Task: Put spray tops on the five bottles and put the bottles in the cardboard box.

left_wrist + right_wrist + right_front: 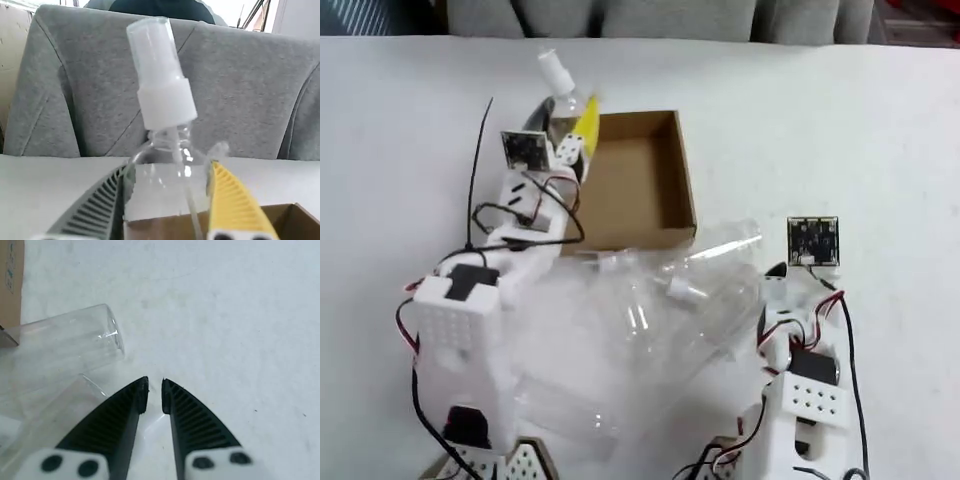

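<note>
Left wrist view, tool [170, 168] clasps bottle [161, 186] (capped)

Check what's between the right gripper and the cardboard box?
Clear bottles lying on the table, between the right gripper and the cardboard box; the right wrist view shows it.

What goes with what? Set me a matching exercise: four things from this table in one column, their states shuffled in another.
1. capped bottle
2. cardboard box
3. loose clear bottles
4. right jaws

A. lying on the table
B. gripped by the left jaws
C. closed on nothing
D. open-topped and empty

Pairs: 1-B, 2-D, 3-A, 4-C.
</note>
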### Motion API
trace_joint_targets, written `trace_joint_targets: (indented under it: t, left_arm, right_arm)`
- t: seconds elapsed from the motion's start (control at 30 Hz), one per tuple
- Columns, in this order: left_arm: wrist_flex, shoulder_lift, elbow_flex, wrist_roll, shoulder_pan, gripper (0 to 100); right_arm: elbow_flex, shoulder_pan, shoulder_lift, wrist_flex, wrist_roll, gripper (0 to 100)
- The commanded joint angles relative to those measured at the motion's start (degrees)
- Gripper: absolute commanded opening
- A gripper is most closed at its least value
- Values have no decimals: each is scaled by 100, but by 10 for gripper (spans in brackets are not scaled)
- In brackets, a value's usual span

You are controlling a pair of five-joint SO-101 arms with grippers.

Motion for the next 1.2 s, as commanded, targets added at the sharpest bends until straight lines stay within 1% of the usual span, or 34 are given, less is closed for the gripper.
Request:
trace_joint_targets:
  t: [0.0,0.17,0.3,0.73,0.97,1.17]
  left_arm:
    - [-246,-22,-308,26,-66,31]
    - [-519,-4,-185,26,-66,31]
    - [-527,-4,-26,53,-48,31]
    - [-484,57,-70,53,-40,31]
    - [-484,655,-668,35,-66,29]
    - [-475,725,-712,26,-66,28]
  right_arm:
    - [-53,57,13,-66,44,25]
    - [-53,57,13,-66,44,25]
    - [-53,66,13,-66,44,25]
    - [-53,66,13,-66,44,25]
    - [-53,57,13,-66,44,25]
    - [-53,57,13,-66,44,25]
